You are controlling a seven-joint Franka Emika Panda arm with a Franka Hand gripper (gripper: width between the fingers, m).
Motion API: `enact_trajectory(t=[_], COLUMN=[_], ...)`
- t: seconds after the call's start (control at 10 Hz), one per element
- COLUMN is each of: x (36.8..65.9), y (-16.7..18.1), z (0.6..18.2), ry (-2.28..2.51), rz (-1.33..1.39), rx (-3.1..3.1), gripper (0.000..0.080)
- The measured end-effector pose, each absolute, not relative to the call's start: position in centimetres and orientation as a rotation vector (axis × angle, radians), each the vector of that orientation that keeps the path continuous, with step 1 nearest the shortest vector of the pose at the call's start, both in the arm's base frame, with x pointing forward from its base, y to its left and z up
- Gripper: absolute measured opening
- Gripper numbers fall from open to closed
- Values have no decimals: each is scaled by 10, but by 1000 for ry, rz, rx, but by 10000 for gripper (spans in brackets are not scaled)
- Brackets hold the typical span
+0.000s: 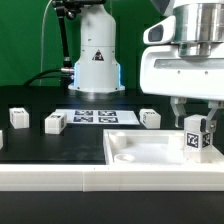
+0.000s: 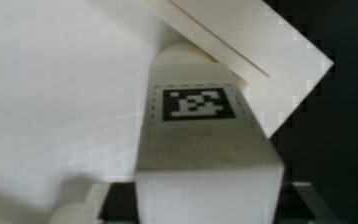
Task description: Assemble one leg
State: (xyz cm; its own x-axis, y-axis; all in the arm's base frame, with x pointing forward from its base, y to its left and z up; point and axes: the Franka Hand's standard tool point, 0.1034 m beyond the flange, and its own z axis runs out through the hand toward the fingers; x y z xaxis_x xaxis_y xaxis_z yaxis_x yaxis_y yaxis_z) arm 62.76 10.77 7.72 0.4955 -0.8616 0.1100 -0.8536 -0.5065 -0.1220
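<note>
Black table (image 1: 30, 145): legs (image 1: 54, 122), marker board (image 1: 95, 116), panel (image 1: 150, 150)

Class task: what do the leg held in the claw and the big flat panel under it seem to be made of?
Leg: probably matte white plastic, with even colour and crisp moulded edges; its tag looks like printed paper. Panel: likely the same white plastic, smooth, with a soft sheen and rounded recesses.

The large flat white panel (image 1: 150, 150) sits at the desk's front right; three small white plastic blocks (image 1: 53, 122) stand behind, with dark gaps between.
</note>
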Motion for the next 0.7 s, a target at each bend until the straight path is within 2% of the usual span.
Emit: enact_trajectory(t=[0.3,0.7], x=[622,621], y=[112,107], z=[76,76], ry=[2055,2231], rz=[-185,-139], rx=[-2285,-2088], gripper=[294,294])
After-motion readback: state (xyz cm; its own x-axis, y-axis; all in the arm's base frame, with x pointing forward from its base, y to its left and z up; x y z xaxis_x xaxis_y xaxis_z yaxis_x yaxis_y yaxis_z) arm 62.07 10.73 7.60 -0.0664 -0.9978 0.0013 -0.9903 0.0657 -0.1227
